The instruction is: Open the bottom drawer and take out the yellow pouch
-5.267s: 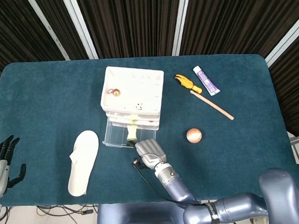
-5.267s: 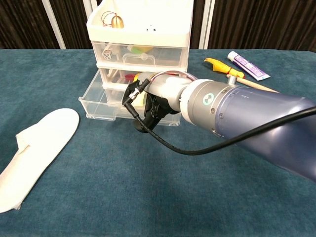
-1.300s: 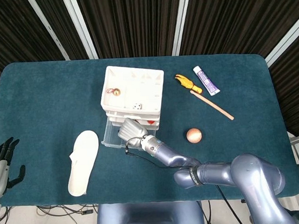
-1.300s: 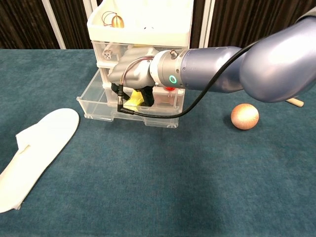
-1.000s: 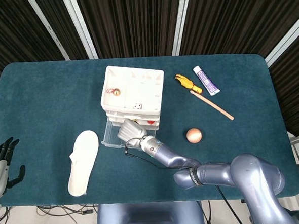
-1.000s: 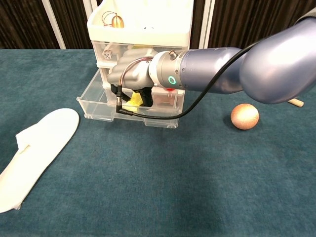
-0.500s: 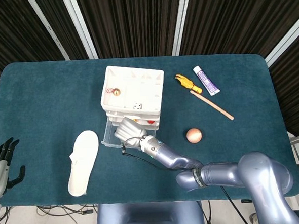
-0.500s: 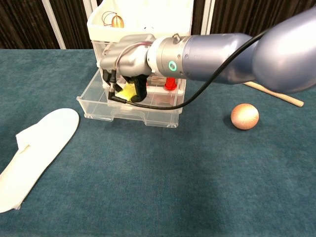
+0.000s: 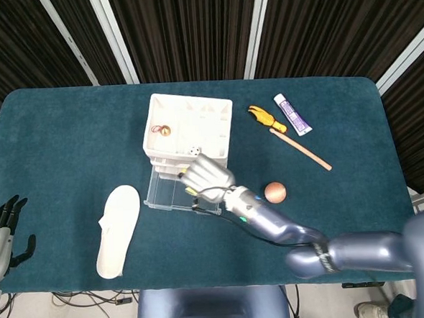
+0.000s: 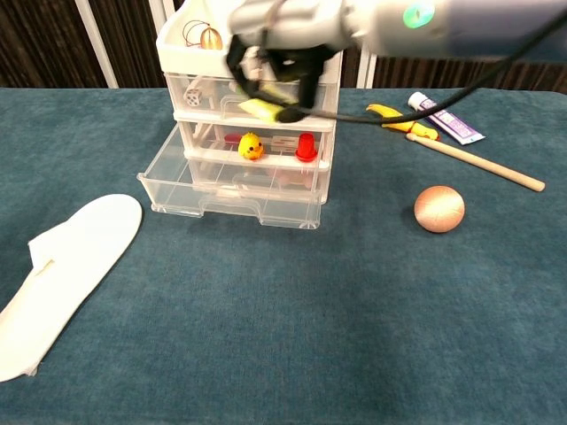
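right hand (image 10: 276, 44) has lifted the yellow pouch (image 10: 259, 108) above the bottom drawer (image 10: 226, 197).

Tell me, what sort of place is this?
Probably a robot test lab, not a home: a teal cloth-covered table before dark slatted walls, a clear plastic three-drawer unit, and unrelated props like a white insole and copper-coloured ball.

Yellow pouch (image 10: 263, 108) mostly hidden by right hand (image 10: 283, 44); hand top cut off

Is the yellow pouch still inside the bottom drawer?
No, it is out. The right hand holds the yellow pouch up above the open bottom drawer.
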Controlling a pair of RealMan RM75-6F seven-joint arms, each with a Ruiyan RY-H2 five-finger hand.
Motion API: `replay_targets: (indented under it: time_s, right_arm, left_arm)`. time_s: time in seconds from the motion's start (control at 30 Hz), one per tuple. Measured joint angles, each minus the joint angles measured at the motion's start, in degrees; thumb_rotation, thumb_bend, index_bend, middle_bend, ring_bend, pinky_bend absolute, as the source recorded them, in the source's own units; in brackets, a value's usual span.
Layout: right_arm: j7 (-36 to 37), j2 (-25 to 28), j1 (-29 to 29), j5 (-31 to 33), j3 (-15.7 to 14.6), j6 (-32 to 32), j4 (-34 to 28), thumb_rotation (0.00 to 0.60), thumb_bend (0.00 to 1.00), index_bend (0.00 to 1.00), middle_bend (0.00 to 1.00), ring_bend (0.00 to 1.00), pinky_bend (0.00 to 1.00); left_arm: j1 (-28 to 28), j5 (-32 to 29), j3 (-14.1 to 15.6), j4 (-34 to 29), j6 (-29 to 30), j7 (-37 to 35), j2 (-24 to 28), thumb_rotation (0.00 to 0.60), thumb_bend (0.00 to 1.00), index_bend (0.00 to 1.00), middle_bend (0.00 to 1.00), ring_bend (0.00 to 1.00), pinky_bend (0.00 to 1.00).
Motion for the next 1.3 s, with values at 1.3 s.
replay_targets:
  time_s: [1.3]
  right_arm:
    - [-1.74,-9.19,-7.07,8.04,-9.26,-6.61,14.27,0.6,0.26,0.24,1.0,1.0,1.0]
  left_arm:
    - [-0.12,0.01,0.11,-0.12,-0.27,0.12,0.17,0.6,0.47,0.06,0.0,0.0,0.0]
